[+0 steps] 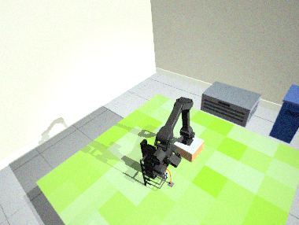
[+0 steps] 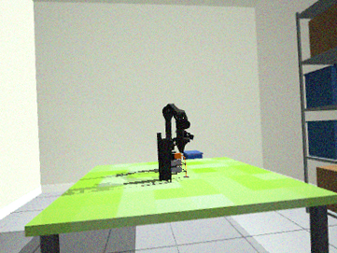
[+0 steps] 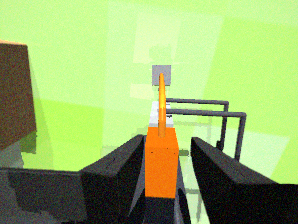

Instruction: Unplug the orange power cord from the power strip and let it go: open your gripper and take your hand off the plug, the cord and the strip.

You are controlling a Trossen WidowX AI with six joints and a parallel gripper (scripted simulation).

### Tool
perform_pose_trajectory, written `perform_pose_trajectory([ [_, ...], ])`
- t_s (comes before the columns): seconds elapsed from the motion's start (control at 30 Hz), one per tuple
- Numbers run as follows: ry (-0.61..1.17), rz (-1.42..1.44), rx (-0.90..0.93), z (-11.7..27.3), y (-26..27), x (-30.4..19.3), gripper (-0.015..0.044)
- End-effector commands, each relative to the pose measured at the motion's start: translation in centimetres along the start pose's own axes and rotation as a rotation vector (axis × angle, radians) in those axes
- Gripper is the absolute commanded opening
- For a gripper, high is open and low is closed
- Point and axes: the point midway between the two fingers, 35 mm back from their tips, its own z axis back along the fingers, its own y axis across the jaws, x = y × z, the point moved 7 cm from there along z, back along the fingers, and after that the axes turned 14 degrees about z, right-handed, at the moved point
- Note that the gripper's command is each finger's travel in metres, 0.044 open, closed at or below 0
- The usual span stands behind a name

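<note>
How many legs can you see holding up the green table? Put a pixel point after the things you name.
2. In the exterior view, one dark leg [image 2: 49,245] is under the near left corner and another dark leg [image 2: 320,236] is under the near right corner. More legs may be hidden.

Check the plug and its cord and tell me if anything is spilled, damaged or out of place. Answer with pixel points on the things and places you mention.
Nothing stands out. The orange plug [image 2: 178,156] [image 3: 161,170] shows no visible damage, its cord [image 1: 171,177] [image 2: 186,167] [image 3: 162,102] runs unbroken to the small gray block [image 1: 169,184] [image 2: 186,177] [image 3: 161,68], and no spill shows.
</note>
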Motion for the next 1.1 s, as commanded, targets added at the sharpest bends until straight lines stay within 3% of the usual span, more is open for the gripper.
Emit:
perform_pose_trajectory([
  [0.0,-0.007,0.000,0.006,-0.1,0.3,-0.6,0.0160],
  [0.93,-0.005,0.001,0.007,-1.3,0.7,-1.8,0.0160],
  [1.07,0.001,-0.003,0.003,-1.1,0.6,-1.8,0.0075],
])
